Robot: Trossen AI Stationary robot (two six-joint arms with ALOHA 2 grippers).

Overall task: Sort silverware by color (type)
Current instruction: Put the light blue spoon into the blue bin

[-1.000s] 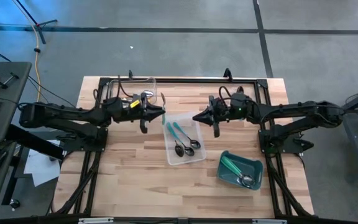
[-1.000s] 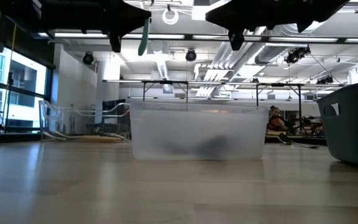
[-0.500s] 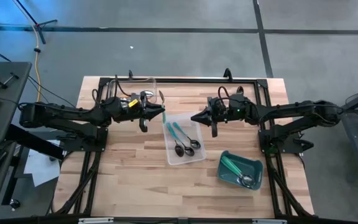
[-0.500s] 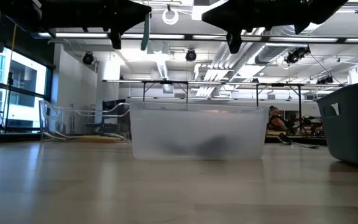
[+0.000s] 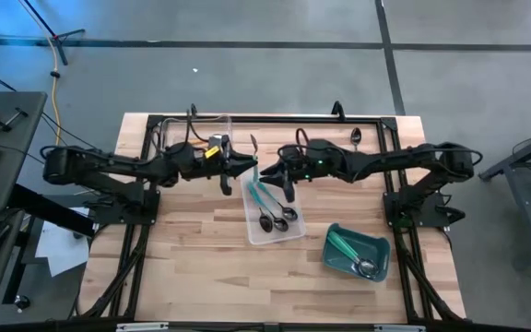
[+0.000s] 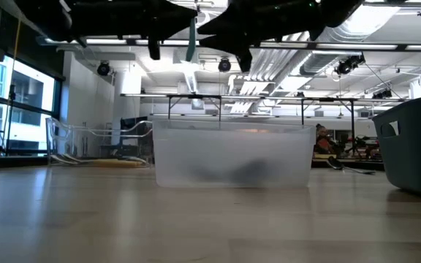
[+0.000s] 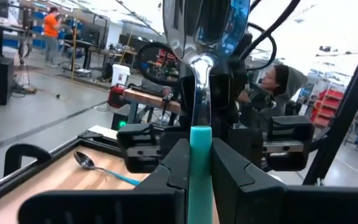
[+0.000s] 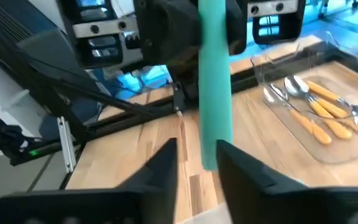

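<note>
Grippers meet nose to nose in the high view, just above the far-left corner of the clear plastic tray [image 5: 274, 207] at mid-table. Left gripper [image 5: 250, 166] is clenched on a teal-handled spoon [image 5: 254, 145], bowl end pointing to the table's far edge. Right gripper [image 5: 267, 172] sits just right of it, almost touching. Three teal-handled spoons [image 5: 267, 205] lie inside that tray. Teal bin [image 5: 357, 253], near-right of the tray, holds green-handled spoons [image 5: 347, 246]. A second clear tray [image 5: 201, 133] sits far-left of the centre tray, mostly under the left arm. One lone spoon [image 5: 355, 139] lies on the wood far-right of the centre tray.

Low view: both grippers hang well above the clear tray [image 6: 232, 153]; the held spoon's teal handle [image 6: 191, 40] dangles between the dark arms. Bin wall [image 6: 414, 146] shows right of the tray.

Left wrist view: fingers [image 7: 174, 163] pinch the teal handle [image 7: 199, 168], shiny bowl [image 7: 205, 25] upright; right gripper body directly behind it. Another teal spoon [image 7: 98, 166] lies on the table beyond.

Right wrist view: own fingers [image 8: 163, 163] stand parted around the handle's free end [image 8: 215, 81], not pressed to it; the left gripper holds it above. Orange-handled spoons [image 8: 319, 112] lie in the far clear tray [image 8: 291, 99].
</note>
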